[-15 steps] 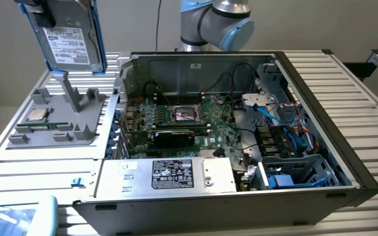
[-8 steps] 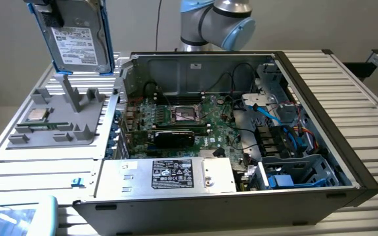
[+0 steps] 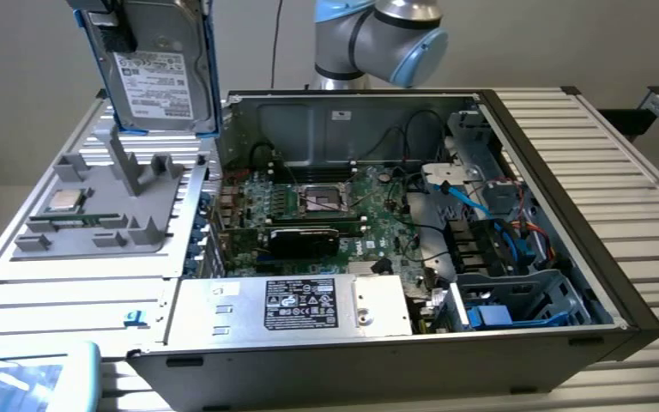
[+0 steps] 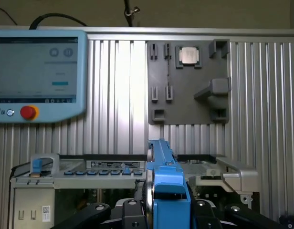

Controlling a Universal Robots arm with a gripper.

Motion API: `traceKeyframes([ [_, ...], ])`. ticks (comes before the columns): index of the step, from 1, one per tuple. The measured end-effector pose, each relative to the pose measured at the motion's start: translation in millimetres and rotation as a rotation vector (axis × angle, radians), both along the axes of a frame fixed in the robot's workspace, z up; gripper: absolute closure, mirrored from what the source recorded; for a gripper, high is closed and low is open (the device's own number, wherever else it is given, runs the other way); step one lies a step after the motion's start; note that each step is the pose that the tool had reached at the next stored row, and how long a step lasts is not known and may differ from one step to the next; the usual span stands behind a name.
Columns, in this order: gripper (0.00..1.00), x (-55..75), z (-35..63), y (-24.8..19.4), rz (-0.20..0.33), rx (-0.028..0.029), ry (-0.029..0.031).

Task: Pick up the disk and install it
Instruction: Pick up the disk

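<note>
Wrist view — jaws part-closed around disk (image 4: 167, 191)

The disk (image 3: 158, 77) is running off the top edge at the upper left of the exterior view, its label print staying too small to read. The arm (image 3: 381, 39) is being cut off at top centre, the pendant (image 3: 21, 378) at the lower left corner. In the wrist view, the screen (image 4: 35, 67) text is blurring.

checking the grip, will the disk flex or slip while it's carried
Probably rigid: the disk hangs upright from the end effector without sagging. Its metal body suggests it is heavy for its size. The smooth blue carrier could slip if jolted.
</note>
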State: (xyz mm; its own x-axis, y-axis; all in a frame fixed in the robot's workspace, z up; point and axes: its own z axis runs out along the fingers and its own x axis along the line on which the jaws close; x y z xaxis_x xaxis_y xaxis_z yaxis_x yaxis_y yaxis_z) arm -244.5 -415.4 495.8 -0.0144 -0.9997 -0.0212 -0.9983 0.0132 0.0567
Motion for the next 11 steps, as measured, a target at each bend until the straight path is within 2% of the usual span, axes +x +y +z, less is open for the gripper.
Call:
traceKeyframes([
  [11, 0.63, 28.9, 0.5, -25.8, 0.000, -0.0001, 0.0001],
])
